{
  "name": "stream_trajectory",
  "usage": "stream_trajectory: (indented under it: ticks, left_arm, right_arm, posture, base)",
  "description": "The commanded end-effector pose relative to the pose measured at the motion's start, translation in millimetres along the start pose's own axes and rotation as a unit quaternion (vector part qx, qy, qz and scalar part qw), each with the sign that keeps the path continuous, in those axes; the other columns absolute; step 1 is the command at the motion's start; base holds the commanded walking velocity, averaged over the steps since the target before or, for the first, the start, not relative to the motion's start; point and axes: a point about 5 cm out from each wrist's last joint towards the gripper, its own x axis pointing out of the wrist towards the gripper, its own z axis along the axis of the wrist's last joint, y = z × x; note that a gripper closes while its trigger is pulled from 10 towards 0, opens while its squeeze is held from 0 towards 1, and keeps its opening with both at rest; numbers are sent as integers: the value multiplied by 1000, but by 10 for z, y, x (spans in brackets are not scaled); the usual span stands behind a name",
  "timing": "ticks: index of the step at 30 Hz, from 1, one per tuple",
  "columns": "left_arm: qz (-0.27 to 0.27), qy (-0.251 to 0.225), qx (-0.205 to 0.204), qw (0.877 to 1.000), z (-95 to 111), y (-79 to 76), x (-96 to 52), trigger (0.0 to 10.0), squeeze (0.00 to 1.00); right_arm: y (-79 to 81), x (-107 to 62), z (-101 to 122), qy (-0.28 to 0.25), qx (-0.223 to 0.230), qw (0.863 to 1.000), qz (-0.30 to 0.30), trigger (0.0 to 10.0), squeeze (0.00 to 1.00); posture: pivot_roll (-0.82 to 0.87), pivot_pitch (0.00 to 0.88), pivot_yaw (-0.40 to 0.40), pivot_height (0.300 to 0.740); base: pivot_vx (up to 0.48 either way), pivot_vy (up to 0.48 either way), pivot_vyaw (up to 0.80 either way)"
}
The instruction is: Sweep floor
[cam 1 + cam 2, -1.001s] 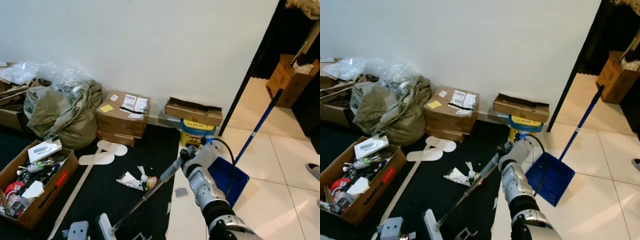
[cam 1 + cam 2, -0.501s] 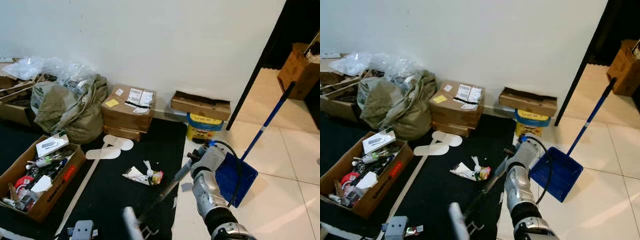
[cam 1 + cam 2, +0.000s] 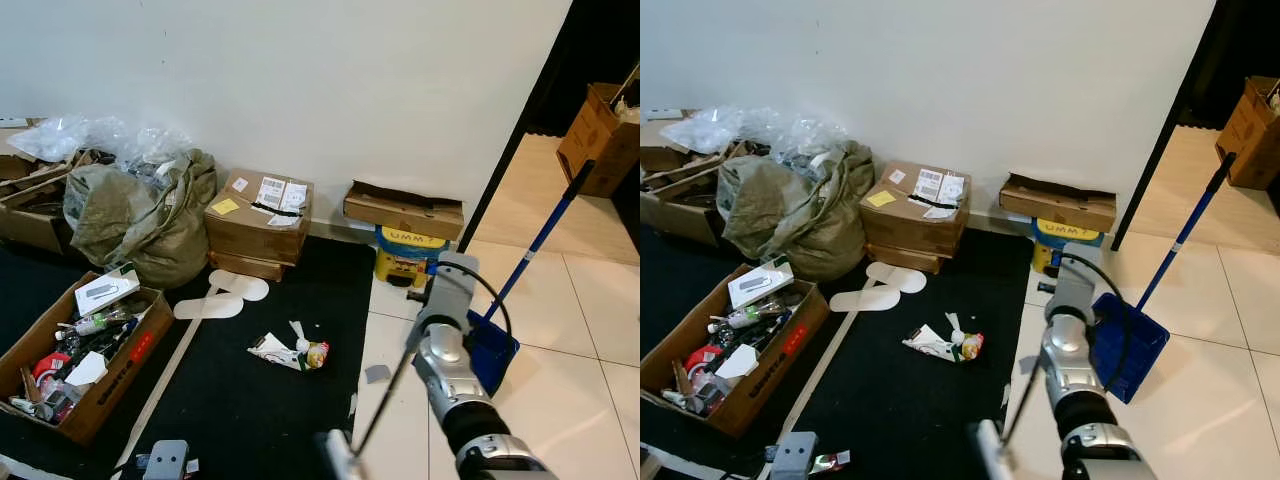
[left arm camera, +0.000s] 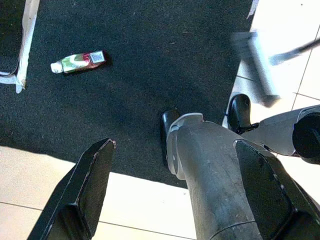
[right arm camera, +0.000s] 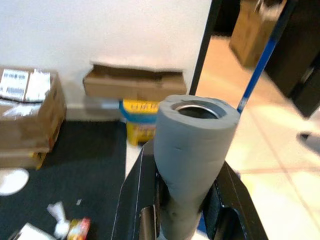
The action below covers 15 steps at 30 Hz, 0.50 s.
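Note:
My right gripper [image 3: 448, 288] is shut on the grey foam grip of the broom handle [image 5: 192, 145], its black fingers [image 5: 142, 200] pressing both sides. The thin handle slants down to the blurred broom head [image 3: 335, 455] at the mat's edge near my feet. Crumpled wrappers [image 3: 290, 352] lie on the black mat [image 3: 250, 400]. A grey scrap [image 3: 377, 373] rests on the white tile. The blue dustpan [image 3: 492, 342] stands just right of my right arm. My left gripper [image 4: 175, 145] hangs open over the mat, near a small bottle [image 4: 77, 61].
Cardboard boxes [image 3: 256, 222] and a stuffed green sack [image 3: 135, 225] line the wall. An open box of clutter [image 3: 75, 360] sits on the left. A yellow tub [image 3: 410, 255] stands by the wall. A dark doorway [image 3: 560, 90] opens on the right, over pale tiles [image 3: 590, 400].
The broom head has swung from the left part of the mat to the right, toward the tile edge. My right arm moved right and nearer the dustpan. The camera shifted slightly.

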Motion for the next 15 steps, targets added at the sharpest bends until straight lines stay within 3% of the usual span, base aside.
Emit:
stream_trajectory:
  ticks: [1,7,11,15]
  left_arm:
    - [-2,8,-3,1000,-51,-15,-9,10000,0]
    - [-5,6,2,1000,-23,-24,1,10000,0]
    - [-6,-3,11,1000,54,-1,16,10000,0]
    - [-4,-6,10,1000,72,8,19,10000,0]
  right_arm:
    - [14,33,153,-49,-18,999,14,10000,0]
    - [59,56,305,-94,-8,994,56,10000,0]
    - [122,49,567,-178,-13,976,125,10000,0]
    - [140,54,642,-193,-2,970,151,10000,0]
  posture:
    - [-55,111,-1,740]
    - [-52,117,10,740]
    - [-59,126,17,740]
    - [-68,124,15,740]
  base:
    - [0,0,0]
    - [0,0,0]
    - [0,0,0]
    - [0,0,0]
